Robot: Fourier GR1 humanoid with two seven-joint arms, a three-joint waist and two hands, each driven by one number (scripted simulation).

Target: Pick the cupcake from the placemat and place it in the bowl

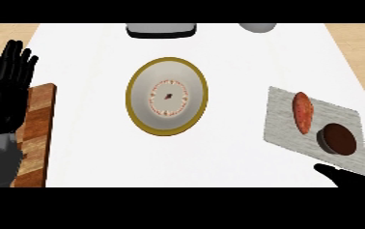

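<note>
Two black hands show at the frame's edges. The left hand [16, 85] rests open at the far left, fingers straight up, beside a brown wooden board [37, 136]. Only part of the right hand [342, 176] shows at the lower right corner; its fingers cannot be made out. Just above it, apart from it, the dark brown cupcake [337, 138] sits on the grey rectangular placemat [281, 126] beside an orange-red oval food item [303, 112]. The gold-rimmed white bowl [167, 96] stands at centre frame.

You have a wooden board [39, 134] at the counter's [235, 165] left edge, a sweet potato [303, 112] at right, two grey items at the far edge.
</note>
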